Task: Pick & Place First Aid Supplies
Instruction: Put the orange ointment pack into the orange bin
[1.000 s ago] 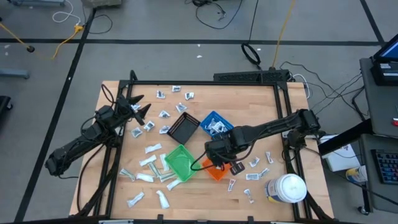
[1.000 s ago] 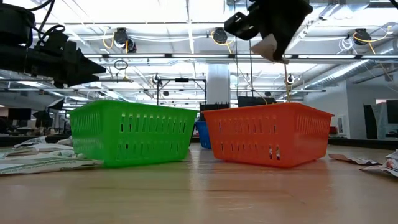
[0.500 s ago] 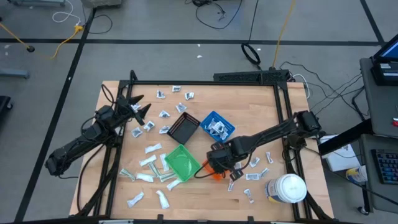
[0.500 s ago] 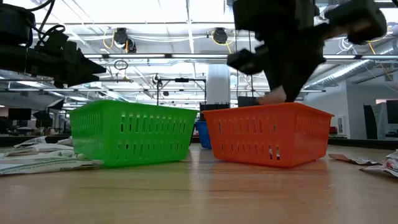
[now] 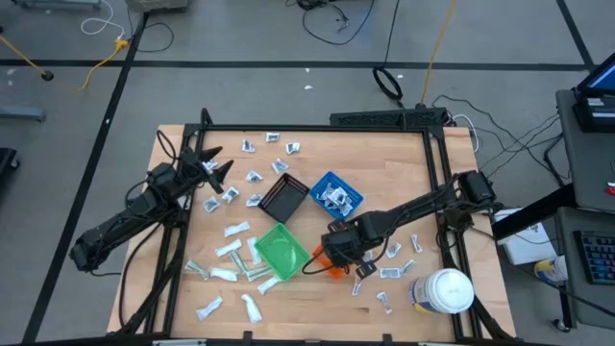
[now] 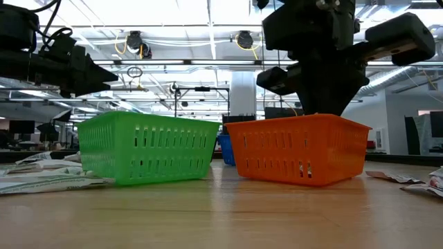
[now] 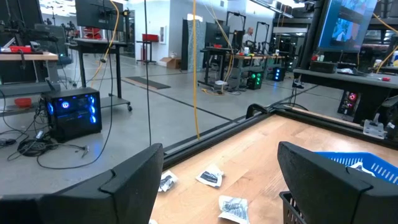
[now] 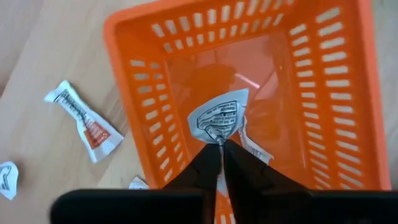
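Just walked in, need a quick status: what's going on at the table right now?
The right pincer is down in the orange bin, its fingers nearly closed on the edge of a small white packet, about to drop it in. The left pincer waits open above the table's left side. Many packets are still scattered on the wooden table; the blue bin already holds some.

Packet [image 8: 219, 118] in bin [image 8: 348, 93]; others [image 5: 226, 261] on table [image 5: 384, 154].
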### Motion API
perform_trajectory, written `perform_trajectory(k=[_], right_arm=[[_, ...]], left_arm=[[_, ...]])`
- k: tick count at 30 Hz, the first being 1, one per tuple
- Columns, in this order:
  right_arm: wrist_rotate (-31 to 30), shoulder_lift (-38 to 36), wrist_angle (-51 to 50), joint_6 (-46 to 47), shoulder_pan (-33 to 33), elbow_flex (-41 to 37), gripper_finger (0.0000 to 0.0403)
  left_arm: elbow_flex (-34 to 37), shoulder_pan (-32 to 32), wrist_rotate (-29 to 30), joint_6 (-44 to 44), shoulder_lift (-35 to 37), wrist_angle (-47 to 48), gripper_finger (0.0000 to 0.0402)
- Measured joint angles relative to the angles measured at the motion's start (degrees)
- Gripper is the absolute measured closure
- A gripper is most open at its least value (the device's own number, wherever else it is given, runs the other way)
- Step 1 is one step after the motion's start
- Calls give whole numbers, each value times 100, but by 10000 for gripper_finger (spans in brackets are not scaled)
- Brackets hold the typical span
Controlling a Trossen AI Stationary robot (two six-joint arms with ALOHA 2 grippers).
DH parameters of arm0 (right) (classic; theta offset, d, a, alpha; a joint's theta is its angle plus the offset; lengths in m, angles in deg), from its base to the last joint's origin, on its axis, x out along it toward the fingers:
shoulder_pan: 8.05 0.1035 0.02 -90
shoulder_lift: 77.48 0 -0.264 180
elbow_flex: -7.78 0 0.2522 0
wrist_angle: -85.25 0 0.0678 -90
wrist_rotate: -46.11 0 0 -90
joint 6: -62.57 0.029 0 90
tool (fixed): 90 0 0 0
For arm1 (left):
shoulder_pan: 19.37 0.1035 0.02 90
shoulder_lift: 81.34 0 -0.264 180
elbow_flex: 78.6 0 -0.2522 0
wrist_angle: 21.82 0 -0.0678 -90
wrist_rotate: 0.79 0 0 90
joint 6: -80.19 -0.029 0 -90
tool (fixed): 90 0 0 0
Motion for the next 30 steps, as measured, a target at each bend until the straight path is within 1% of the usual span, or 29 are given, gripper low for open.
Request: perform_trajectory(k=[3, 6, 10, 12, 14, 19, 21, 23, 24, 27, 30], right_arm=[[1, 0, 13, 313, -50, 0, 340], [4, -2, 13, 770, -119, 0, 291], [-147, -115, 23, 1717, -241, -4, 232], [-317, -216, 1, 2347, -311, -4, 208], [-337, -284, -58, 2920, -406, -4, 190], [-316, -433, -223, 4372, -576, -3, 165], [-313, -429, -292, 4657, -601, 0, 159], [-254, -417, -334, 4717, -585, -2, 153], [-94, -421, -312, 4719, -568, -2, 149], [720, -425, -151, 4649, -555, -2, 141], [743, -422, -136, 5243, -587, -2, 138]], left_arm=[[2, -1, 0, 0, 0, 0, 78], [2, -1, 0, -2, 0, 0, 78], [2, 0, 0, 0, 0, 0, 78], [2, 0, 0, 0, 0, 0, 78], [1, 0, 0, 0, 0, 0, 78], [1, 1, 0, 0, 0, 0, 78], [2, 1, 0, 0, 0, 0, 78], [2, 1, 0, 0, 0, 0, 78], [0, -1, 0, 0, 0, 0, 78], [1, -1, -1, 0, 0, 0, 78], [2, -1, -1, 0, 0, 0, 78]])
